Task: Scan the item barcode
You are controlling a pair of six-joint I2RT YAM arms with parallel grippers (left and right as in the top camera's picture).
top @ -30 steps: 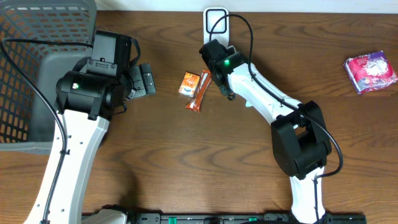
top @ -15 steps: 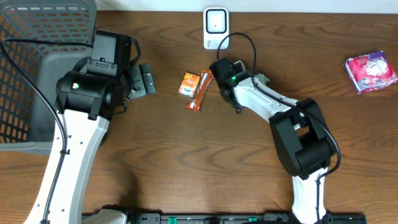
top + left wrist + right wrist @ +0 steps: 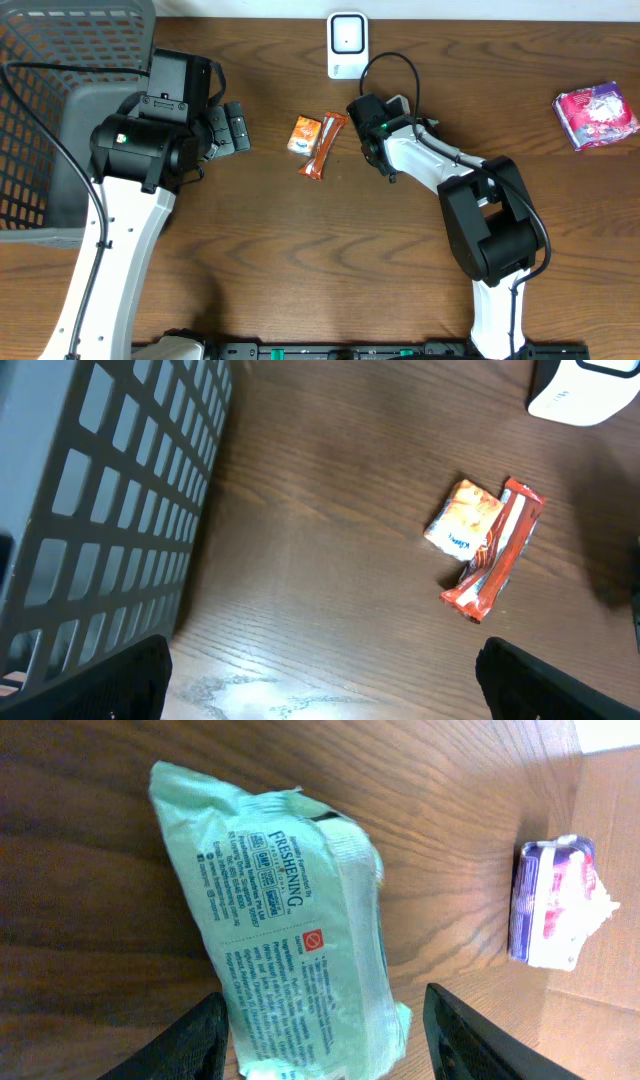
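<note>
Right wrist: right jaws pinch the green packet (image 3: 290, 920), held off the surface near its far edge, likely to face its barcode toward the scanner (image 3: 346, 45) there. Left jaws gape wide, empty.

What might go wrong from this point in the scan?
The right gripper holds the soft green pack near one end; it may sag or slip. No barcode shows on the face in the wrist view, so the scanner may miss it. The bar lies close to the arm and may get knocked.
</note>
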